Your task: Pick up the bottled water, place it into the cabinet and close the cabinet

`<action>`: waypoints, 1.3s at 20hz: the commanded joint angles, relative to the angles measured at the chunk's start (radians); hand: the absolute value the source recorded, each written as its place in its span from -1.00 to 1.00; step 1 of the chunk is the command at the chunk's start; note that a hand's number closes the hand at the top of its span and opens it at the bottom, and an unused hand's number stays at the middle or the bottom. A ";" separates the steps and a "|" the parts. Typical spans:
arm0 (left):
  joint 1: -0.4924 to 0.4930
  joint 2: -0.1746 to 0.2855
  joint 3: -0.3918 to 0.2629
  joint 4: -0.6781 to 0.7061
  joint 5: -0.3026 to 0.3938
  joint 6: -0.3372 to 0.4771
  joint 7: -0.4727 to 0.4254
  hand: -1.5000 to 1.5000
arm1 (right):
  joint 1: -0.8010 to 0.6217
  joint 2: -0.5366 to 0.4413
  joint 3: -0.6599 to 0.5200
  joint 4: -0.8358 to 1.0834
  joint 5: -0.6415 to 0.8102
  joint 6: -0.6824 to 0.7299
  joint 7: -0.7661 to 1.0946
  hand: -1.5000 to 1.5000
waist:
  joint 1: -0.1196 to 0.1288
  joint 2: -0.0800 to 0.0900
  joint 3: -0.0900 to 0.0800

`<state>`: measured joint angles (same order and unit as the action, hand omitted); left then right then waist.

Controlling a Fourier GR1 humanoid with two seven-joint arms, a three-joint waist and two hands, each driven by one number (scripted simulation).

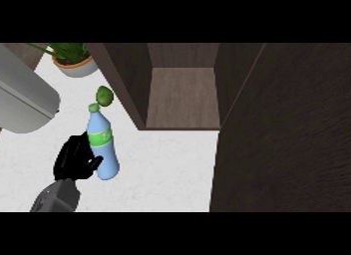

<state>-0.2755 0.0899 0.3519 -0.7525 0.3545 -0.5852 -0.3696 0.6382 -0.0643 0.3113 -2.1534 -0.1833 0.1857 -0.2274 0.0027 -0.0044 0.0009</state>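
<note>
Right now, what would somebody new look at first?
Probably the blue bottled water with its green label, on the white counter, with the black left hand right beside it. Next, the open cabinet just behind, its dark door swung out at the right.

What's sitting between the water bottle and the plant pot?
In the head view, a small green round thing lies on the white counter between the water bottle and the plant pot, right by the bottle's green cap.
</note>
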 commanded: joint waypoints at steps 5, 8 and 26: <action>0.078 -0.088 -0.198 -0.387 0.107 0.204 0.171 1.00 | -0.020 0.000 0.000 -0.056 -0.035 -0.028 0.061 -1.00 | 0.001 -0.001 0.000; 0.070 -0.089 -0.263 -0.458 0.089 0.302 0.183 1.00 | -0.014 -0.007 0.024 -0.027 -0.026 -0.016 0.051 -1.00 | -0.005 0.001 0.000; -0.279 -0.089 -0.553 -0.425 0.019 0.834 0.207 1.00 | -0.040 -0.022 0.009 0.041 -0.042 -0.014 -0.009 -1.00 | -0.029 0.006 0.000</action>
<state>-0.3693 0.0173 -0.1737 -1.2421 0.4222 0.1718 -0.1632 0.5835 -0.0681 0.3410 -2.1200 -0.2042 0.1504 -0.2087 -0.0022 -0.0054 -0.0025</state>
